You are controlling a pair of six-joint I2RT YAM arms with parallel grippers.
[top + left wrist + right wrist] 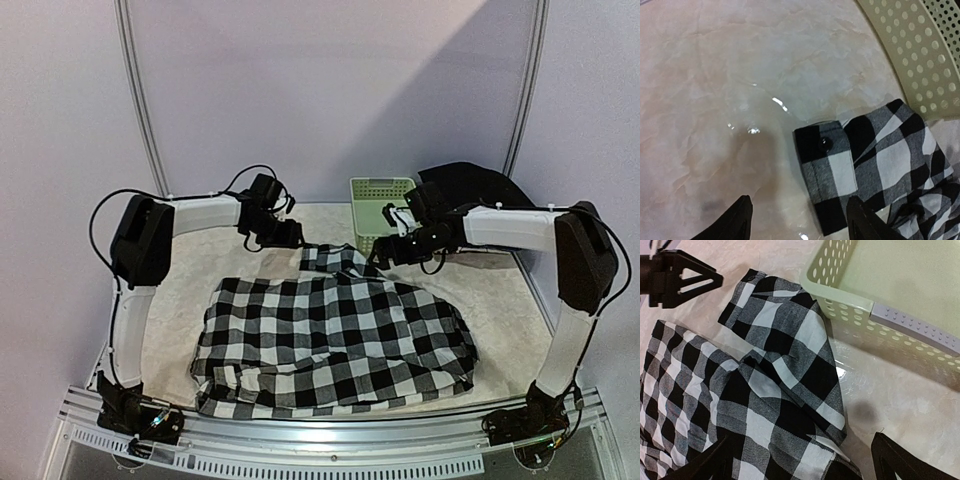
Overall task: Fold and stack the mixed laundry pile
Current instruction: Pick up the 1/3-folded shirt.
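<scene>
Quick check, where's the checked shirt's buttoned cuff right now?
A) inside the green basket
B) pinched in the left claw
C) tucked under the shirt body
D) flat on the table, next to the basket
D: the left wrist view shows the cuff lying flat on the table, just outside the basket wall, with the left claw open above it and not gripping it.

Shirt [335, 340] woven checked cloth, matt and creased, button [824, 144] glossy black, table [715, 100] glossy, marbled, finely wrinkled, basket [840, 262] smooth perforated plastic, black cloth [470, 180] matt, rail [330, 442] bare metal.
</scene>
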